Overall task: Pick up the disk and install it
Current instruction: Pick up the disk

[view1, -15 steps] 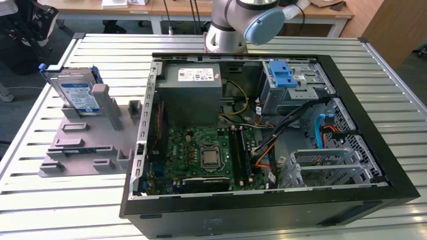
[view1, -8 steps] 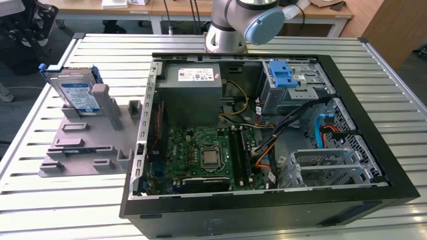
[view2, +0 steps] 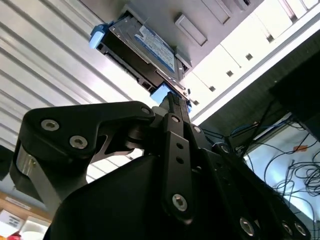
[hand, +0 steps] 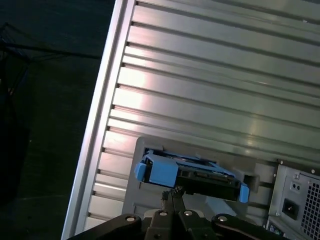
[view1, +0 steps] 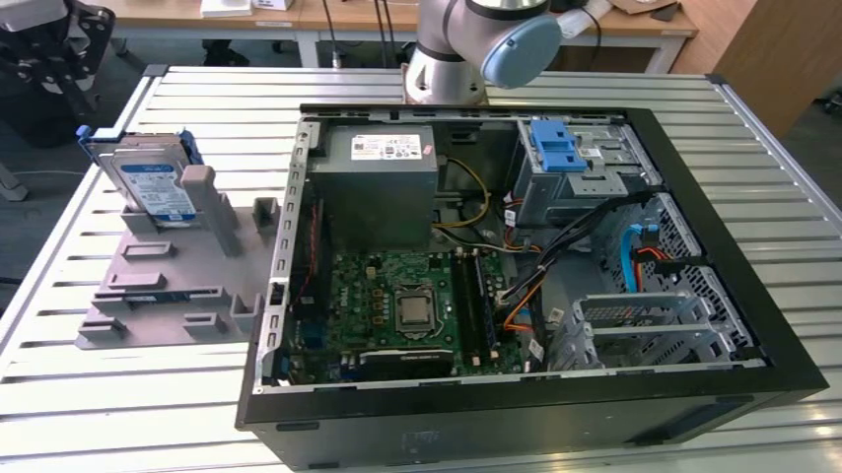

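Flat silver metal hard disk in blue plastic bracket: stands on edge in moulded grey holder on slatted metal table, uninstalled; black gripper near its bracket end, fingertips together, holding nothing; step judged pick-up approach, grasp calling for fingers parted around the bracket.

- Open black computer case lies on a slatted metal table.
- Inside it: grey power supply, green motherboard, blue latch.
- Grey moulded stand, possibly plastic, sits beside the case.
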Action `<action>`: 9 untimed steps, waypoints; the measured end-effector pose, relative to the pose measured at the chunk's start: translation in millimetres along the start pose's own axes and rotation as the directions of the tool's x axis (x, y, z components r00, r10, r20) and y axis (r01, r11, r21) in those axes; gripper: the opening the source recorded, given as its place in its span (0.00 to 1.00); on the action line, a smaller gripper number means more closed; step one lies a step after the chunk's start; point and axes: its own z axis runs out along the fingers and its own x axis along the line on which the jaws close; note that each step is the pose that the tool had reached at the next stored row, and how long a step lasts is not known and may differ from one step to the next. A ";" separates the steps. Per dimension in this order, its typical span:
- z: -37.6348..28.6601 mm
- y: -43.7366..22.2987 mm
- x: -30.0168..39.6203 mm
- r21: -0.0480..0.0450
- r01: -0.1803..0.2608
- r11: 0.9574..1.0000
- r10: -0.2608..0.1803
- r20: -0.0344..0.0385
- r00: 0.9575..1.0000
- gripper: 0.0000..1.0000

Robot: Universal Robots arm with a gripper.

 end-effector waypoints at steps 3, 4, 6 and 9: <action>0.1 0.0 0.0 -0.001 0.054 0.999 -0.054 -0.003 0.999 0.11; 0.2 0.0 0.0 -0.001 0.069 0.998 -0.069 -0.004 0.998 0.11; 0.2 0.0 0.0 -0.001 0.095 0.996 -0.095 -0.006 0.996 0.11; 0.4 -0.1 0.0 0.008 0.118 0.993 -0.118 -0.011 0.993 0.11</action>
